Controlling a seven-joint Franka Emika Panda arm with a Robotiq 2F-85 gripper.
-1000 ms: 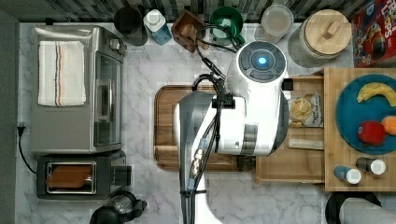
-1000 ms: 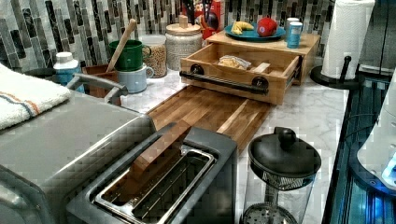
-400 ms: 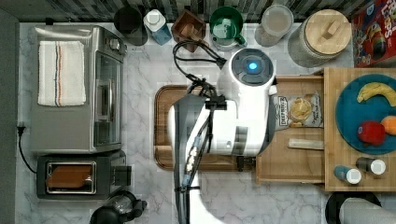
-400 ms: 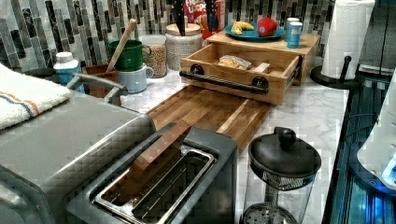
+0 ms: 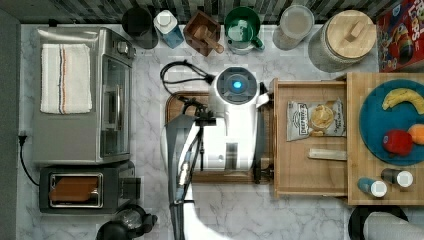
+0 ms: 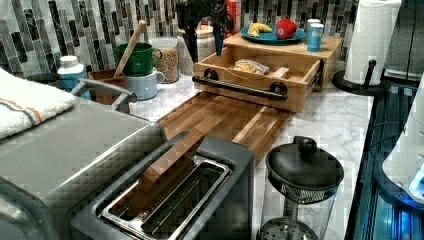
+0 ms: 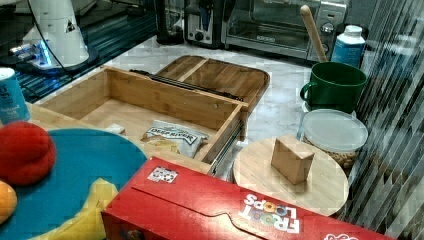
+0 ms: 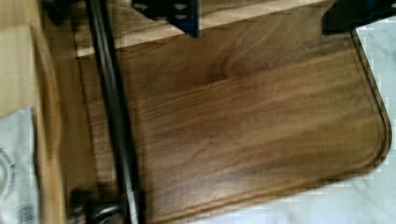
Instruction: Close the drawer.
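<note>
Top view: the drawer (image 5: 310,165) stands pulled out toward the top view's left from under the wooden top (image 5: 386,195), which carries a blue plate (image 5: 372,125). A chip bag (image 5: 316,119) and a small wooden stick (image 5: 327,154) lie inside it. The white arm (image 5: 235,125) hangs over the brown board (image 5: 175,102), right beside the drawer's front, covering most of the handle.

Left view: the drawer (image 6: 260,75) is open, its black bar handle (image 6: 240,86) facing the board (image 6: 225,117). The dark gripper (image 6: 202,35) hangs above the board in front of the drawer; its two fingers point down with a clear gap between them, and nothing is held. A toaster (image 6: 165,200) and a French press (image 6: 302,185) sit in the foreground.

Right view: the drawer (image 7: 145,97) gapes open, with the chip bag (image 7: 172,136) near its corner and the handle (image 7: 185,83) along the side facing the board (image 7: 225,77). A green mug (image 7: 334,85) and a red cereal box (image 7: 225,210) sit nearby.

Wrist view: the handle (image 8: 114,121) runs down the left of the frame, the board (image 8: 252,126) spreads below the camera, and the drawer's front (image 8: 46,140) and a sliver of the bag (image 8: 16,163) show at the edge. The fingers (image 8: 170,11) are spread apart over the board, gripping nothing and not touching the handle.
</note>
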